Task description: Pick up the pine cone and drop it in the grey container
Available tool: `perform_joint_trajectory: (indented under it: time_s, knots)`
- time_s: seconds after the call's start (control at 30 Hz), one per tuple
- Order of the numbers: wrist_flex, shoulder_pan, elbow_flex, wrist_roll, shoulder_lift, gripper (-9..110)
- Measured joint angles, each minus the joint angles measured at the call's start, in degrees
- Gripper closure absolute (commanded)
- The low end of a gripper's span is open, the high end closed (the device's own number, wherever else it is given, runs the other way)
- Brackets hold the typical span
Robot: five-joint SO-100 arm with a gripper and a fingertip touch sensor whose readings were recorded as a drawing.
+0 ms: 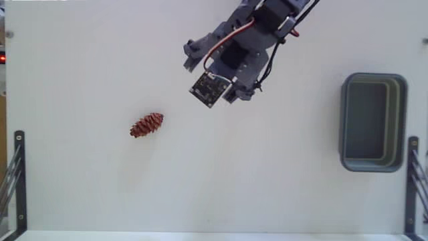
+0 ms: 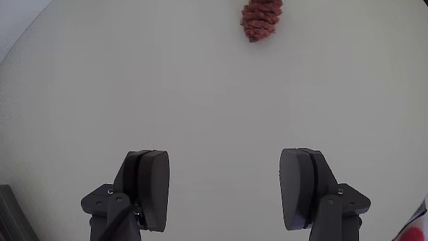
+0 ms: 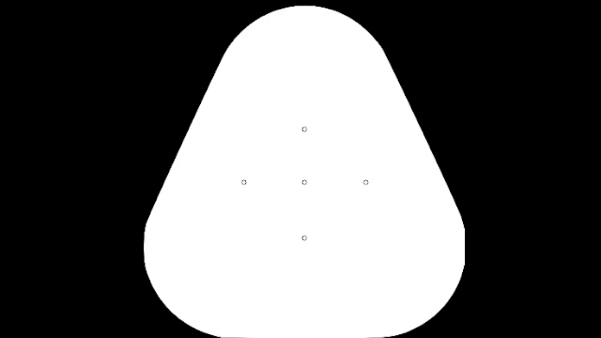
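The pine cone (image 1: 146, 125) is a small reddish-brown oval lying on the white table, left of centre in the fixed view. In the wrist view the pine cone (image 2: 261, 19) shows at the top edge, well ahead of the fingers. My gripper (image 1: 207, 79) hangs over the table to the upper right of the cone and is apart from it. The wrist view shows the gripper (image 2: 227, 184) open, with only bare table between its two dark fingers (image 2: 150, 184). The grey container (image 1: 372, 122) is a blue-grey tub at the right side of the table, with nothing inside.
Black metal brackets stand at the table's left edge (image 1: 18, 175) and right edge (image 1: 413, 181). The arm reaches in from the top right of the fixed view.
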Motion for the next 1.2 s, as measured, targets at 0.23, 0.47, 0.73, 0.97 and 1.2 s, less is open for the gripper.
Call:
perform_joint_trajectory:
  time_s: [0.23,0.47,0.73,0.97,1.2]
  knots:
    - [0.0,0.1,0.0,-0.1,0.0,-9]
    - [0.0,1.1,0.0,-0.1,0.0,-9]
    - [0.0,2.5,0.0,-0.1,0.0,-9]
    - [0.0,4.8,0.0,-0.1,0.0,-9]
    - [0.0,6.9,0.0,0.0,0.0,-9]
